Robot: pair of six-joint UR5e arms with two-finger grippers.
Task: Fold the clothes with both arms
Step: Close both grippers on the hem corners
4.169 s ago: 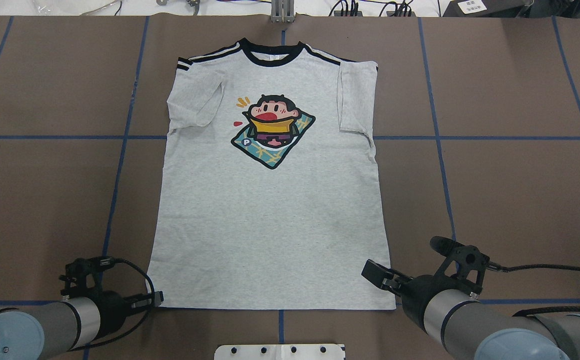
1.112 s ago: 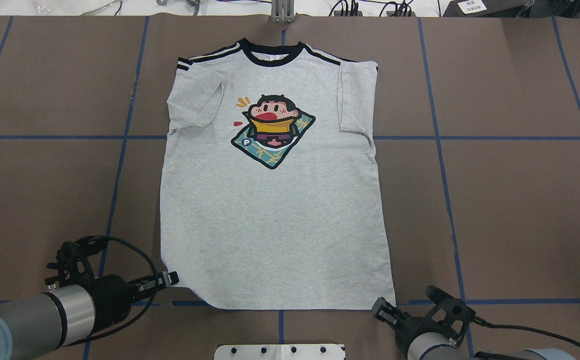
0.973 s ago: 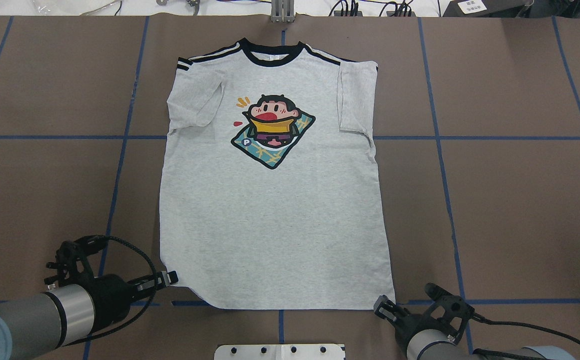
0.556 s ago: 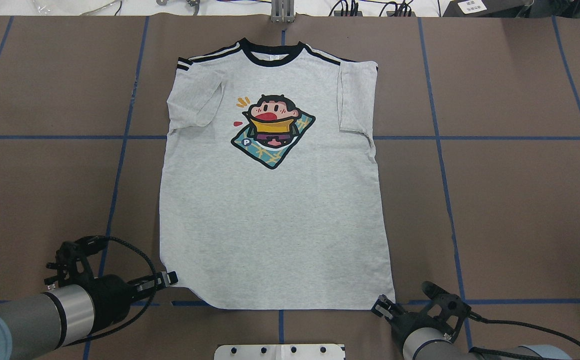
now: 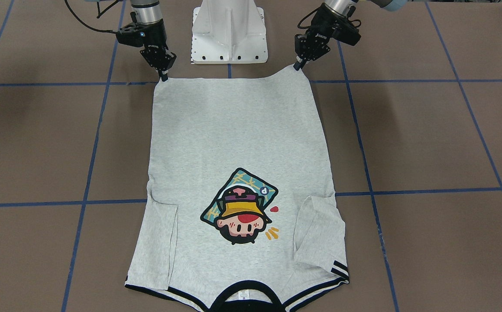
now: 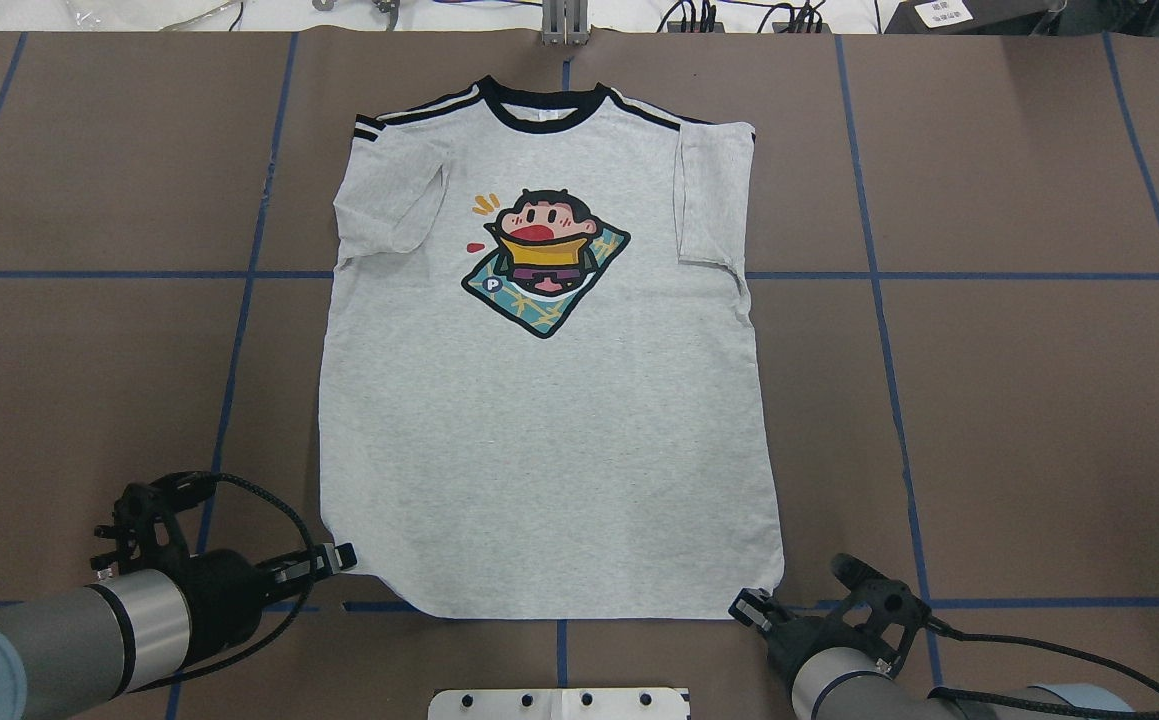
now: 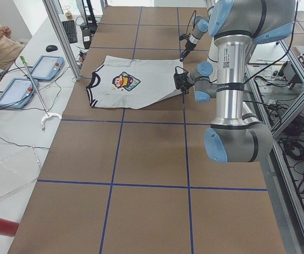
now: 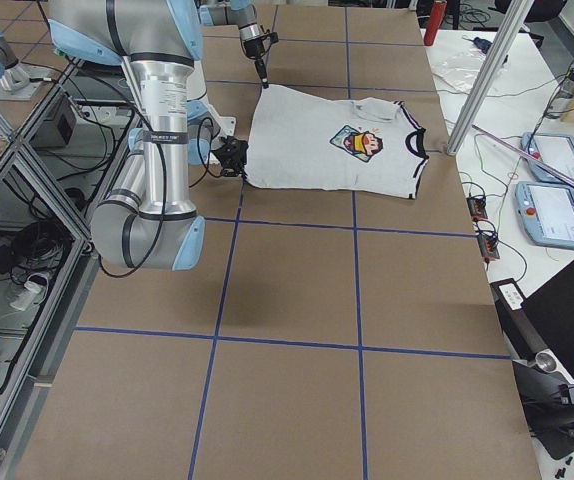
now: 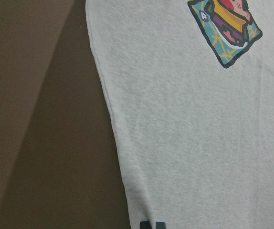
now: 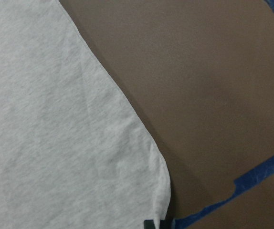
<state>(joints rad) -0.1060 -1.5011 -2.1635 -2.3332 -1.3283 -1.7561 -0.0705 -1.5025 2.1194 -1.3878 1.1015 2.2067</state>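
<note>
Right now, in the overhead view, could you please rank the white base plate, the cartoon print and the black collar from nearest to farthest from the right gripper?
From the right gripper:
1. White base plate: at the near edge, to its left.
2. Cartoon print: farther out, on the shirt front.
3. Black collar: at the shirt's far end.

right end effector (image 6: 747, 606) moved to T-shirt (image 6: 549, 450) hem corner, left end effector (image 6: 343, 556) drew corner inward

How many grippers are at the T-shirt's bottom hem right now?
2: the left gripper at one hem corner of the T-shirt, the right gripper at the other corner.
</note>
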